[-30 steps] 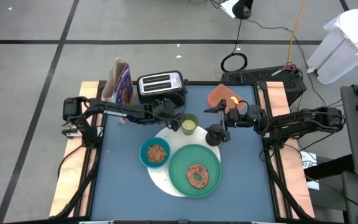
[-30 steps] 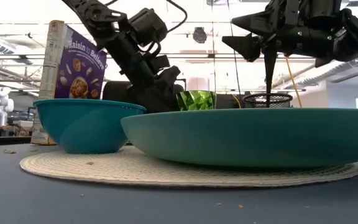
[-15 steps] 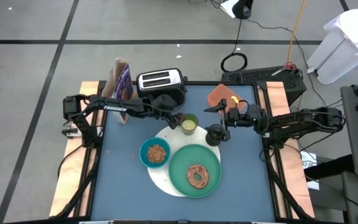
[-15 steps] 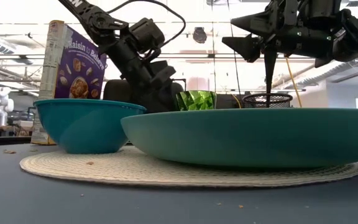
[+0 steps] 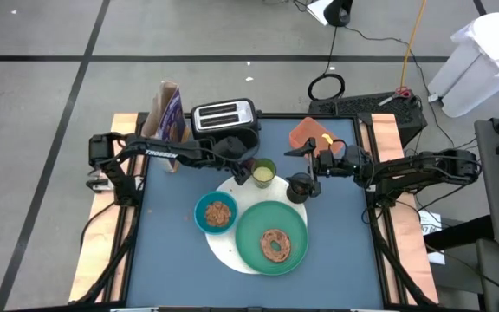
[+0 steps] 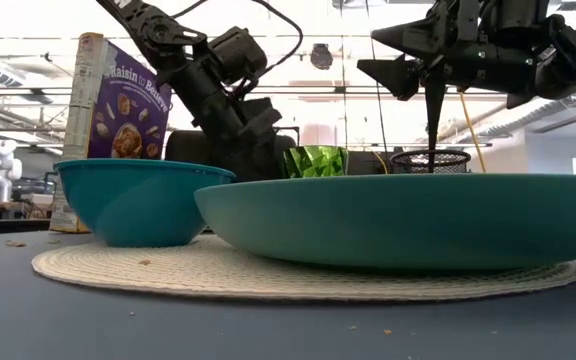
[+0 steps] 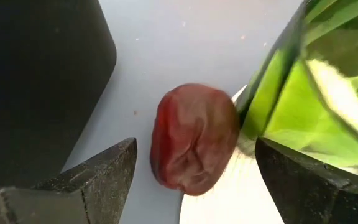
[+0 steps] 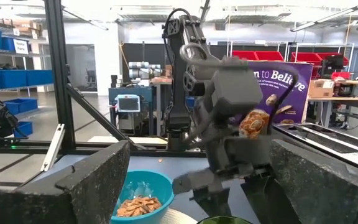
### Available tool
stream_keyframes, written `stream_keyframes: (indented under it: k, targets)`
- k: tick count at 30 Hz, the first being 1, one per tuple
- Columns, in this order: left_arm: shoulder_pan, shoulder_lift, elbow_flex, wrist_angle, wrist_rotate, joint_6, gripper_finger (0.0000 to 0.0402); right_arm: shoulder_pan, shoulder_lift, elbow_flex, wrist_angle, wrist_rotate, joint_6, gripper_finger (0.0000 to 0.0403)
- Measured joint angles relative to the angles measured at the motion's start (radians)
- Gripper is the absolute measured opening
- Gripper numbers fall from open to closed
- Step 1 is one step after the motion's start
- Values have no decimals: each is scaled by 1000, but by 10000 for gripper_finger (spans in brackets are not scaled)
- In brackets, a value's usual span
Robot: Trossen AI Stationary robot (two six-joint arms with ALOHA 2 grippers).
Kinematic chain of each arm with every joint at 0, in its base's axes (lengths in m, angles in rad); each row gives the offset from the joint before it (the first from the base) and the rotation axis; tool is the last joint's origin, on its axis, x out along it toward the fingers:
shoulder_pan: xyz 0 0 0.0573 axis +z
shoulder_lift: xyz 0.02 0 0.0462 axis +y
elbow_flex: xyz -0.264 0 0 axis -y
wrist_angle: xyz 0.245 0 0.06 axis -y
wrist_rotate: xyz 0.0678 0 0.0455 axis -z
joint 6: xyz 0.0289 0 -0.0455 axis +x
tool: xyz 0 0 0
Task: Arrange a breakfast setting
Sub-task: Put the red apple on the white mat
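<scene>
While the right gripper (image 5: 305, 161) hangs open over the small black cup (image 5: 299, 186), the left gripper (image 5: 243, 162) has advanced, fingers spread, to straddle the dark-red wrinkled fruit (image 7: 193, 138) touching the lime-green cup (image 5: 263, 172), so pickup seems imminent.

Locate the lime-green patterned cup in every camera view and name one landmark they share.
High view: lime-green patterned cup sits at the woven round placemat's far edge, before the toaster.
Low view: its green top peeks over the large green plate's rim, centre.
Left wrist view: fills the right side, touching the dark-red wrinkled fruit.
Right wrist view: only its rim, bottom edge.
Shared landmark: the woven round placemat.
</scene>
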Motion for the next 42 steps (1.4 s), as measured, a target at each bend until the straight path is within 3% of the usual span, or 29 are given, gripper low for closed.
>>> stream_keyframes:
  k: [20,31,42]
  targets:
    - [-9,122,-2,52,-7,31,328,-2,0,0,-36,1,-25,380]
    - [-9,122,-1,47,-7,47,247,-5,0,0,-37,0,-26,380]
    - [-9,118,-1,45,-6,38,236,-5,0,0,-37,0,-19,380]
